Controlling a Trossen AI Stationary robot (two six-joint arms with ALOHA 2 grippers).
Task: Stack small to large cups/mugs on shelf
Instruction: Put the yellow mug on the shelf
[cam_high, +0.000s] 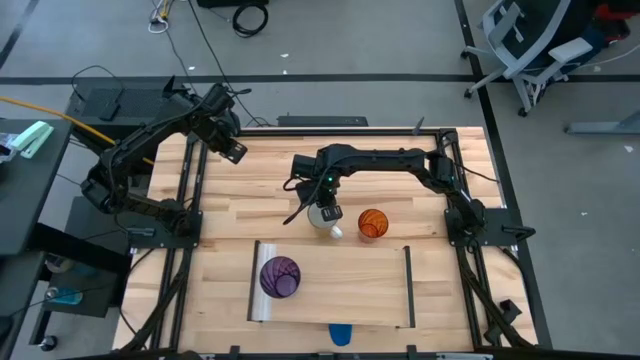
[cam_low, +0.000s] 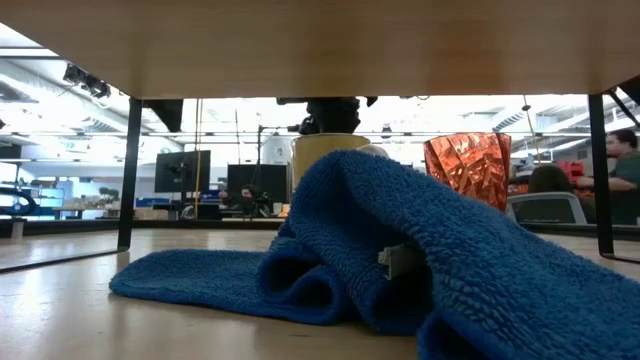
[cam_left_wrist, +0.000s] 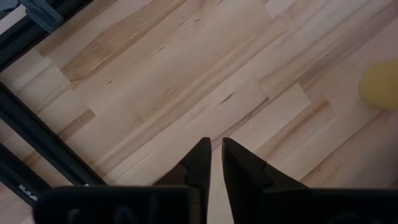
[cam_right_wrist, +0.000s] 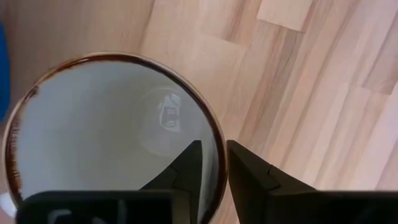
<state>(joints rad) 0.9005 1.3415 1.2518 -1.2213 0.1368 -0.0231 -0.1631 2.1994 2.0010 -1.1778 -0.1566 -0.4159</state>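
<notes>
A blue cloth (cam_low: 380, 260) lies crumpled at the bench's near edge, filling the low view's foreground; in the high view only a small blue patch (cam_high: 341, 334) shows there; just behind it the shelf (cam_high: 350, 290) stands raised above the bench (cam_high: 230, 210), its metal strip on the left short edge and a dark rail on the right; the purple tumbler (cam_high: 279, 276) stands upright on the shelf's left part, close to the strip; beyond the shelf's far edge the mug (cam_high: 326, 216) stands on the bare bench, with the orange tumbler (cam_high: 372, 224) just beside it to the right, the two apart; the right hand (cam_high: 325, 204) reaches in from the right and sits over the mug, its fingers (cam_right_wrist: 189, 165) nearly together and straddling the dark-rimmed wall, one inside the pale bowl (cam_right_wrist: 106, 130) and one outside, pinching the rim; in the low view the mug (cam_low: 325, 150) and orange tumbler (cam_low: 466, 165) rise behind the cloth; farthest back, at the bench's far left corner, the left hand (cam_high: 232, 149) hangs above bare planks, its fingers (cam_left_wrist: 199, 165) drawn to a narrow slit and holding nothing.
</notes>
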